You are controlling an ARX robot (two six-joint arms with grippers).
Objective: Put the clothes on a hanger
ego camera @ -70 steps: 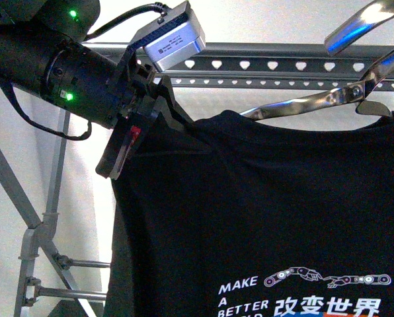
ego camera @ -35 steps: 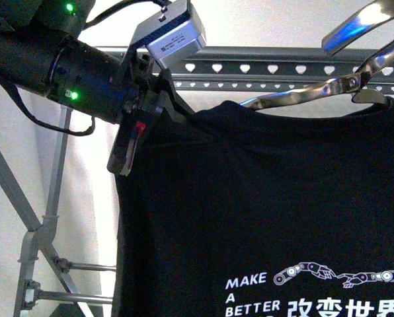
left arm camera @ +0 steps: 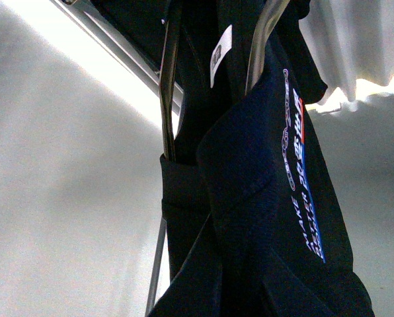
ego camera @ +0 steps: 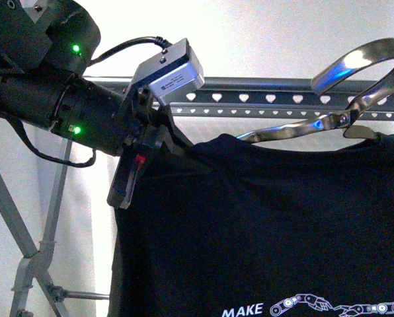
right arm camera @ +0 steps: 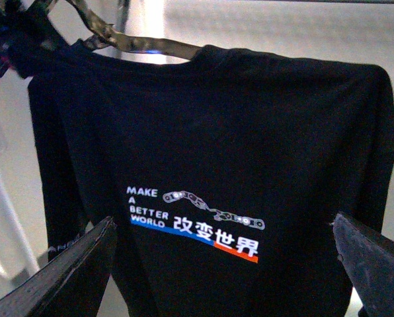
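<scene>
Left hand (ego camera: 143, 150) clenched on T-shirt (ego camera: 263, 224) shoulder; right hand (right arm camera: 223, 221) released, apart, facing its print.

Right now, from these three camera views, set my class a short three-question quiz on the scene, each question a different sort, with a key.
1. True or false: the left pincer is clamped on the shoulder of the black T-shirt with white lettering.
2. Multiple choice: the holes in the long grey metal rack rail are A round, B heart-shaped, C square.
3. Fill in: the right pincer faces the shirt's print with its jaws ____.
Key: 1 true; 2 B; 3 open.
</scene>
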